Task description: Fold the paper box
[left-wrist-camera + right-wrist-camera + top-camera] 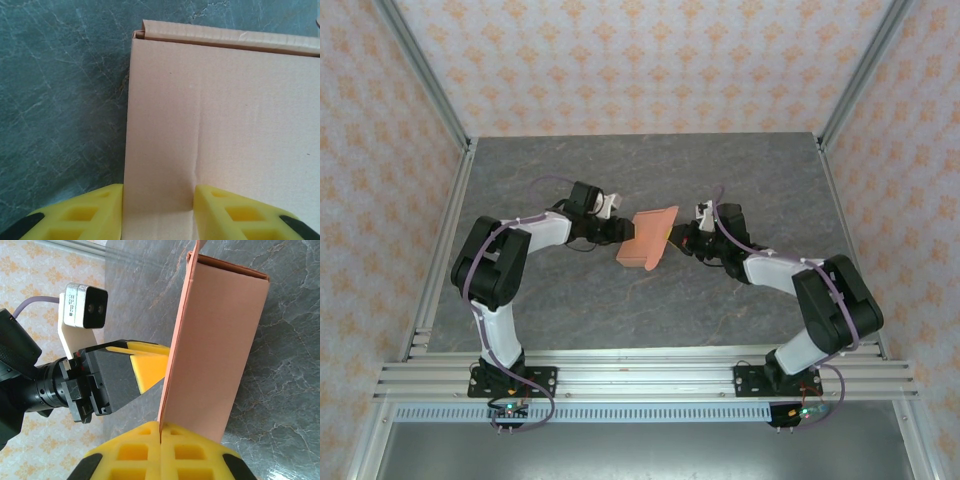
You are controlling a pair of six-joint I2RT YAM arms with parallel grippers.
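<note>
Top: salmon-orange flat paper box (647, 238) tilted over grey worktop (620, 320), between left gripper (624, 231) and right gripper (671, 240). Left wrist: yellow fingers (85, 215) part-spread, straddling box end. Right wrist: pressed together, pinching thin card edge. Looks mid-fold; next needs open end closed, grips steady.

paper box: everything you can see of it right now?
The paper box is salmon-orange thin card, folded into a slim rectangular sleeve with a faint crease down its broad face and a folded lip at one end. It sits tilted mid-way across the grey table, between the arms. The right gripper has its jaws shut on one thin edge. The left gripper straddles the opposite side, grip unclear.
</note>
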